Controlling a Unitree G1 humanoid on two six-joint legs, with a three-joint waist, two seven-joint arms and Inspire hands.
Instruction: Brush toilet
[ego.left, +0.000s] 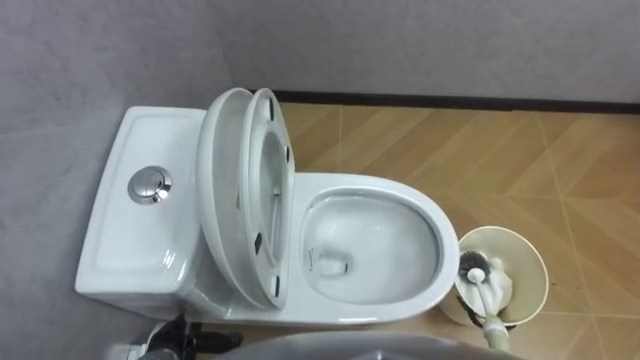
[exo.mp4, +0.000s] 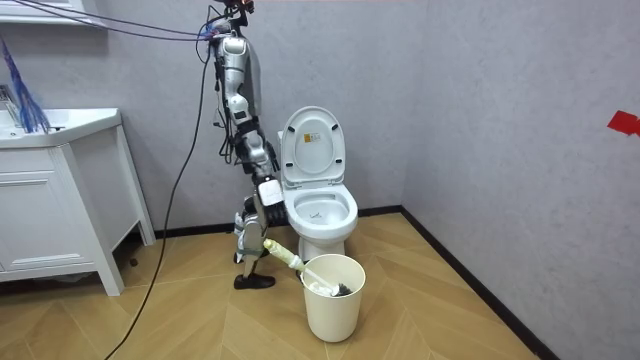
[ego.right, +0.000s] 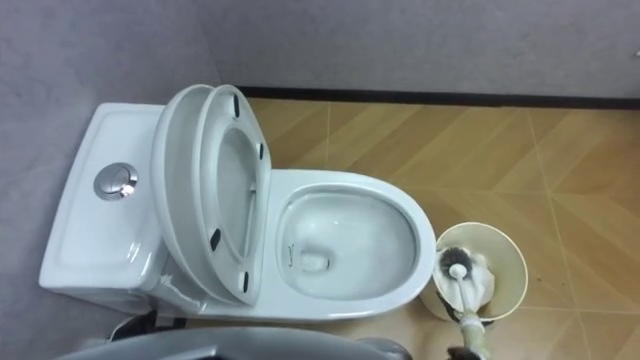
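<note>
The white toilet (ego.left: 375, 300) stands with its lid and seat (ego.left: 262, 190) raised against the tank, so the bowl lies open. To its right a cream bin (ego.left: 530, 262) holds the dark head of the toilet brush (ego.left: 474, 267). The brush's pale handle (ego.left: 492, 325) slants down out of the bin toward the lower right. In the room view my right hand (exo.mp4: 252, 240) hangs low and is not holding the handle, while the brush head (exo.mp4: 335, 289) rests in the bin (exo.mp4: 333, 310). My left hand (exo.mp4: 268, 192) hangs beside the toilet bowl.
The round flush button (ego.left: 150, 185) sits on the tank top. Grey walls close in behind and beside the toilet. A white vanity cabinet (exo.mp4: 55, 215) stands at the room view's left. I stand on the wood-pattern floor beside the toilet.
</note>
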